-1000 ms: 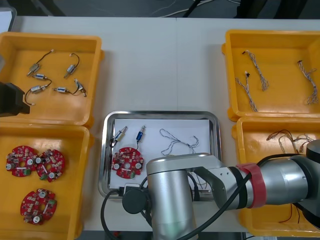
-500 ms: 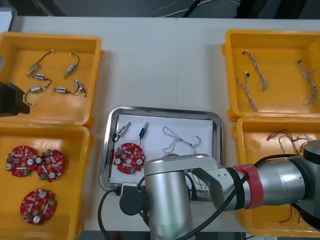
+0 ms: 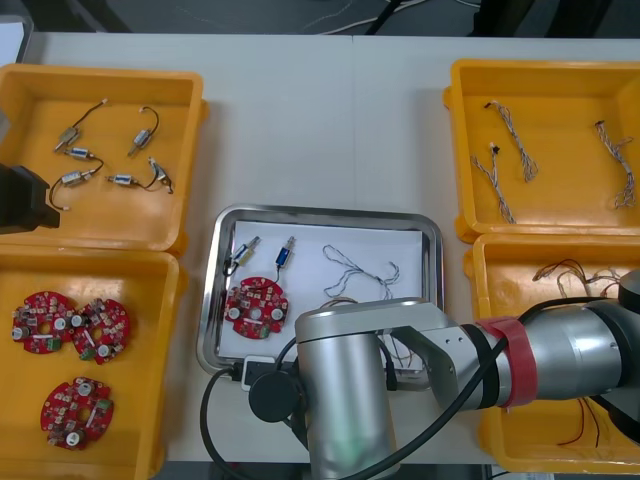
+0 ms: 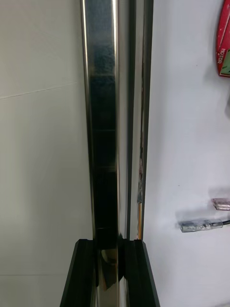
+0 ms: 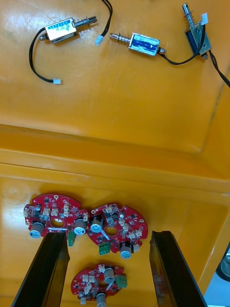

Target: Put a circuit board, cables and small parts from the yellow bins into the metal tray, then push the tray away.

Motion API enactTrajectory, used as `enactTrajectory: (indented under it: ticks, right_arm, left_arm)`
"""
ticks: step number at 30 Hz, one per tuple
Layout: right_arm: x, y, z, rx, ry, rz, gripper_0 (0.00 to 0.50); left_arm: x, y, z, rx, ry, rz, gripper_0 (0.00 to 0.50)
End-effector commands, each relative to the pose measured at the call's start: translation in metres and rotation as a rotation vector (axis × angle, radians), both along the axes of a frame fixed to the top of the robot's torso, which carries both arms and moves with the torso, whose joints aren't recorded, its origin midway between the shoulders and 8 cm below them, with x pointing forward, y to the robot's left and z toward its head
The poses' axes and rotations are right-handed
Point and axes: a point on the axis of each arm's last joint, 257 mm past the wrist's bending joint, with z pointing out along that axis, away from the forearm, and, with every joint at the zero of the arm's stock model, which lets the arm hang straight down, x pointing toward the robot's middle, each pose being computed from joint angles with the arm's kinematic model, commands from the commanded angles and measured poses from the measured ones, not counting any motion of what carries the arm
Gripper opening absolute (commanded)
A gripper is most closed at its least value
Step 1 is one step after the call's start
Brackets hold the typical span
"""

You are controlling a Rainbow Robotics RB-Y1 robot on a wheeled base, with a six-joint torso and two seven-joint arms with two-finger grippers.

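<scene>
The right gripper [image 4: 108, 245] pinched the near rim of the shiny rectangular metal tray [image 3: 325, 213], its black fingers closed to the rim's thickness. Inside, on white lining [image 3: 395, 245], lay a round red circuit board [image 3: 256, 305], two small metal parts [image 3: 284, 252] and thin pale twisted cables [image 3: 357, 276]. The tray looked stiff and slick, likely to slide easily with its light load shifting. The rim's middle seemed the best hold. The left gripper [image 5: 108, 240] hung wide open, empty, over the left yellow bins [image 3: 90, 255].
</scene>
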Motion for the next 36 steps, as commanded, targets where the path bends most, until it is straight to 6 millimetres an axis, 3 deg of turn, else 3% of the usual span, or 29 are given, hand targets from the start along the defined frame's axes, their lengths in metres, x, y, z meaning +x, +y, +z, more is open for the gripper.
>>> enactTrajectory:
  ticks: [1, 13, 36]
  right_arm:
    - [0.015, 0.001, 0.020, -0.009, -0.056, 0.079, 0.001]
    - [0.051, -0.003, 0.049, -0.021, -0.153, 0.084, 0.000]
    - [0.103, -0.019, 0.081, -0.034, -0.264, 0.097, 0.000]
  left_arm:
    - [-0.005, 0.016, 0.014, 0.084, -0.012, -0.065, 0.500]
    - [-0.005, 0.016, 0.014, 0.084, -0.012, -0.065, 0.500]
    - [-0.005, 0.016, 0.014, 0.084, -0.012, -0.065, 0.500]
